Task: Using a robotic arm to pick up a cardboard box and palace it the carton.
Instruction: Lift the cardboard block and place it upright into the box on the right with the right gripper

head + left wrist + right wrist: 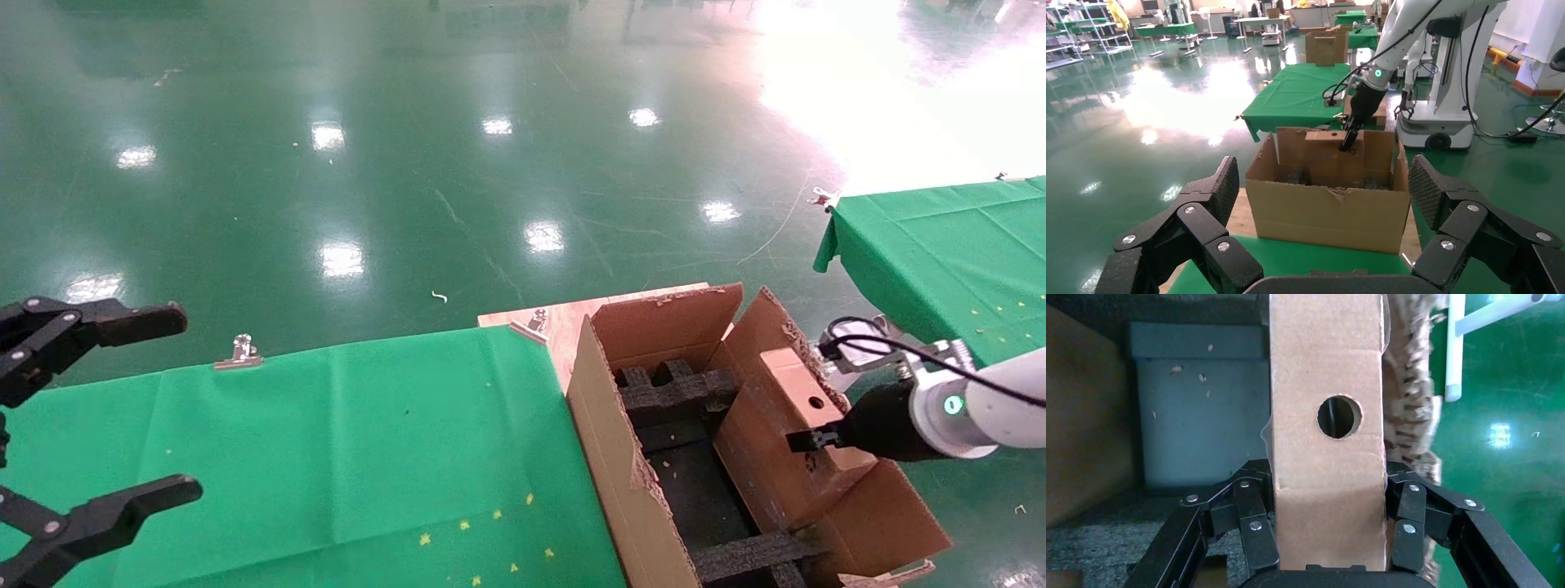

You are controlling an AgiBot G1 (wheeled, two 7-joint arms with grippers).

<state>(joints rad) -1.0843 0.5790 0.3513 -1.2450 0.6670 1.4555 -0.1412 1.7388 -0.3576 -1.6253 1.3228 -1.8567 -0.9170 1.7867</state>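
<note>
- The right gripper, on the robotic arm with its glowing teal ring, is clamped on the cardboard box; in the right wrist view its black fingers press against both narrow sides of the box.
- The cardboard box is held on edge, tilted, inside the carton along the carton's right wall; part of it rises above that wall's rim. Whether its lower edge touches the bottom cannot be told.
- A small round hole shows in the box face turned toward the wrist camera.
- The carton stands open at the right end of the counter, its torn flaps raised. Black foam inserts lie at its far end and another at its near end.
- The counter is covered with a green cloth, fixed at the far edge with a metal clip; a bare wooden corner shows beside the carton.
- The left gripper hangs over the counter's left end with its fingers spread wide, holding nothing, well apart from the carton.
- A second green-covered table stands farther off on the right, on a glossy green floor.
</note>
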